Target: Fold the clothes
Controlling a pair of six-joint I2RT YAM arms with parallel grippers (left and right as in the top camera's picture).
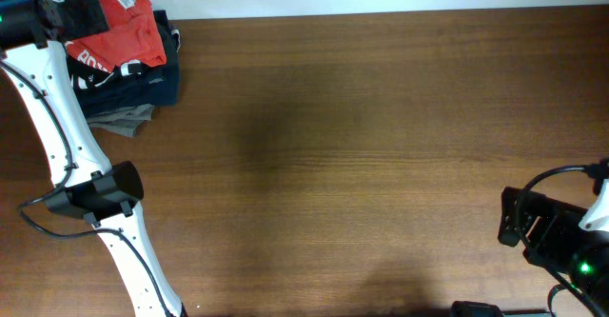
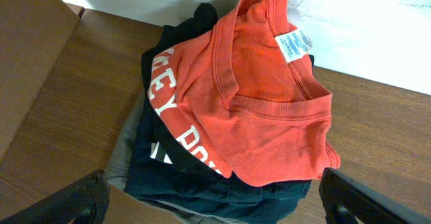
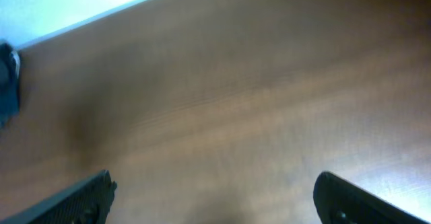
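The red T-shirt (image 2: 259, 109) lay crumpled on top of a small pile of dark clothes (image 1: 150, 81) at the far left corner of the desk (image 1: 362, 146), close to its back edge and the white wall (image 2: 377, 29). Its ribbed collar faced up, with the white neck label (image 2: 293, 44) showing inside, and large white lettering (image 2: 167, 113) ran across the fabric on the left side. A black and a navy garment sat under it, and a grey one (image 1: 124, 119) stuck out at the bottom of the pile, nearer the front. The left end effector (image 2: 217, 202) hung well above the pile with its fingers (image 2: 74, 200) spread wide apart, one on each side of the clothes, gripping nothing. The right end effector (image 3: 215, 200) was well apart from the pile, high over bare wood at the near right of the desk, its fingers (image 3: 350, 197) also spread wide and empty.
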